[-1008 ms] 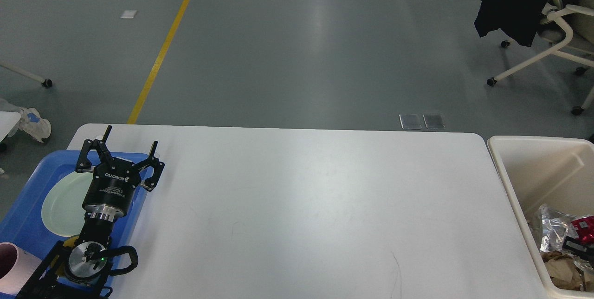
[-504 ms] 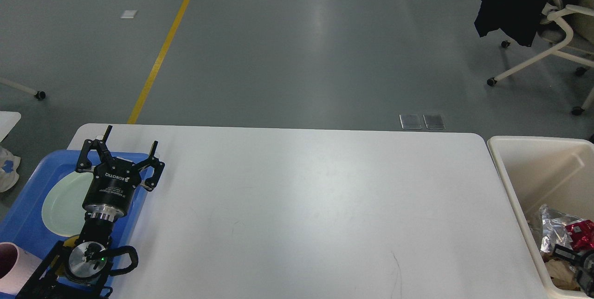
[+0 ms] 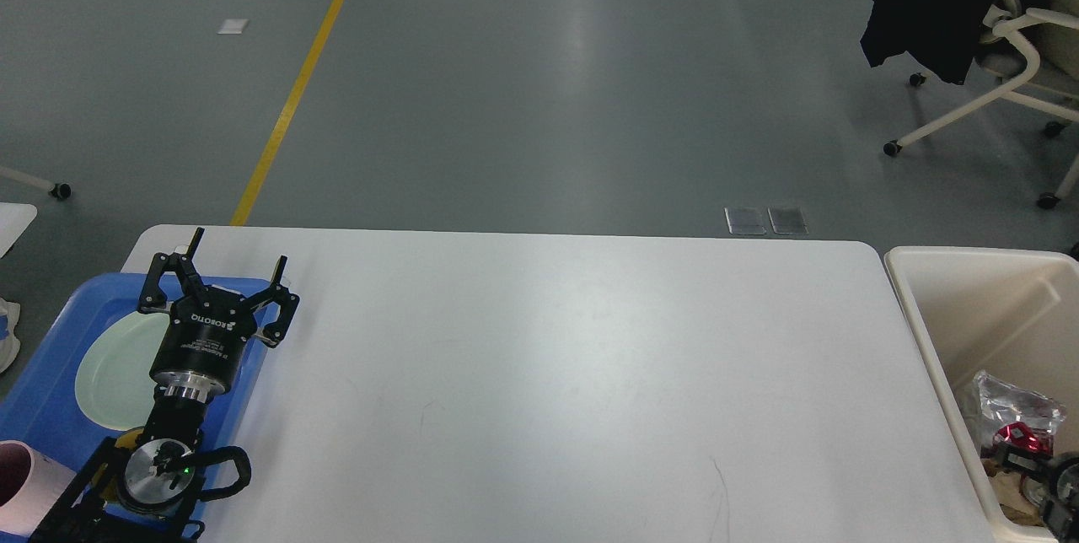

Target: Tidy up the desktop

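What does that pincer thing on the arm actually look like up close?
The left pincer is matte black: two jointed fingers on a round black barrel with white lettering. Below it come a silver metal ring, then a silver disc-shaped joint with a small green light and a looping black cable. The right pincer shows only as a dark part over the bin.

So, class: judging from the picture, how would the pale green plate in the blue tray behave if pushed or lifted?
The plate lies flat and low, so it would probably slide, not tip. Its smooth surface looks slippery. Its shallow rim likely offers little grip.
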### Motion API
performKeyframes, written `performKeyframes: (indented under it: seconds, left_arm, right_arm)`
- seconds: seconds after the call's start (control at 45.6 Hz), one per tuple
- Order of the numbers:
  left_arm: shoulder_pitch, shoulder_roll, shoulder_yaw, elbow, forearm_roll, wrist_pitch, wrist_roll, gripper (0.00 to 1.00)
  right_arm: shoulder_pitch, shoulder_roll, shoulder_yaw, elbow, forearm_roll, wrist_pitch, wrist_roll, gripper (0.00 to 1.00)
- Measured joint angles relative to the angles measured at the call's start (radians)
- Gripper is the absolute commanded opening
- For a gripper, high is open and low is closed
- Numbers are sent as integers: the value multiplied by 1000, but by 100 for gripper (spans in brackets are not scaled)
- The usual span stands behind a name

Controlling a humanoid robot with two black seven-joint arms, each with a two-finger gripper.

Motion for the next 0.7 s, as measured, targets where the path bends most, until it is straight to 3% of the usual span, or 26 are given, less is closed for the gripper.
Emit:
performKeyframes:
  seconds: [0.197,0.329,0.526,0.701]
  left_arm:
    - [0,0,0,0,0,0,0,96]
    - [0,0,0,0,0,0,0,96]
    - [0,0,-1,0,0,0,0,96]
    - [0,0,-1,0,0,0,0,96]
  right_arm:
    - [12,-18,24,1,0,0,2,100]
    - [61,-88,187,9,2,9,3,100]
    - [142,-168,731,26,-2,17,7,100]
    - [173,-176,1361,118,-3,17,21,100]
